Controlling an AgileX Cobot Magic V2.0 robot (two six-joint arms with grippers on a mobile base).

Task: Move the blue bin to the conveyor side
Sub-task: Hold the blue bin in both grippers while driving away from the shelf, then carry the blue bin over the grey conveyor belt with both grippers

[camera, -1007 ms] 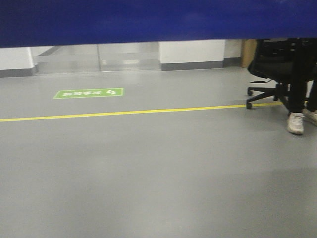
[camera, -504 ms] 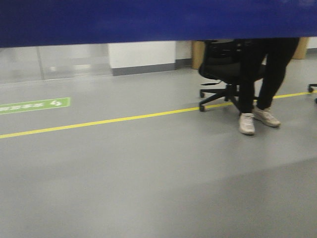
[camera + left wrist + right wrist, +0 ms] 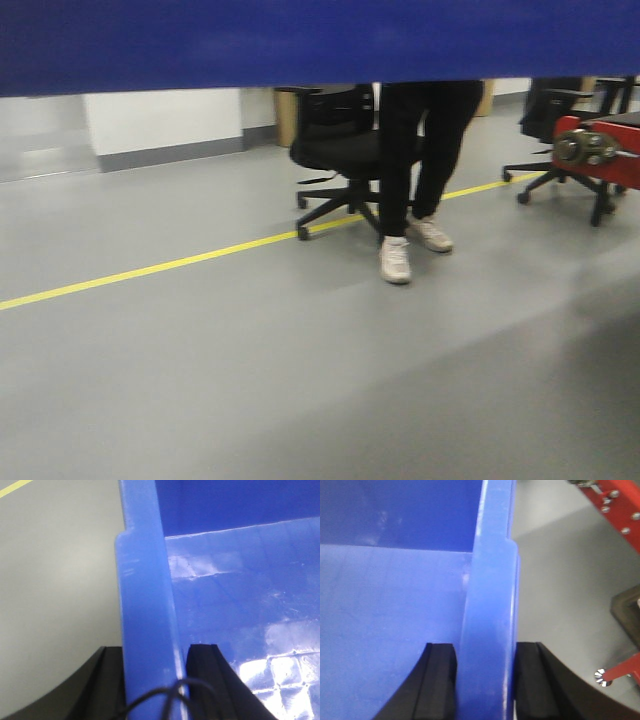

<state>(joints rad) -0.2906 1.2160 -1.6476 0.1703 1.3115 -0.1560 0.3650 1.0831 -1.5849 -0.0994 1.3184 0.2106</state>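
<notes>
- Blue glossy plastic spans the top of the front view as a flat, dark band with a straight lower edge: the bin [image 3: 320,40], hanging above the smooth grey floor [image 3: 250,380].
- Left gripper [image 3: 157,652]: its two matte black fingers [image 3: 107,680] sit one outside and one inside the bin's [image 3: 145,605] left wall. They are clamped tight on the thick, rounded rim, with no gap showing.
- A thin black cable [image 3: 150,700] loops across that rim at the bottom of the left wrist view.
- The bin's inner bottom is shiny, and a faint square grid in it catches the light.
- Right gripper [image 3: 484,650]: the same blunt black fingers [image 3: 440,675] pinch the bin's [image 3: 490,590] right wall from both sides, pressed flush against the smooth rim.
- In the front view, a pale wall [image 3: 160,115] with a grey skirting stands at the left.
- A thin yellow line [image 3: 150,268] slants across the floor.
- A black chair [image 3: 335,150] stands on a star base with castors.
- A person [image 3: 415,150] in black trousers and white shoes [image 3: 395,260] stands touching the chair, over the line.
- The conveyor [image 3: 610,160] is at the far right, a red-painted metal frame with a round silver fitting at its end.
- In the right wrist view its red frame [image 3: 615,510], studded with silver bolts [image 3: 607,501], lies beyond the bin's right wall with bare floor between them.
- I cannot make out the belt.
</notes>
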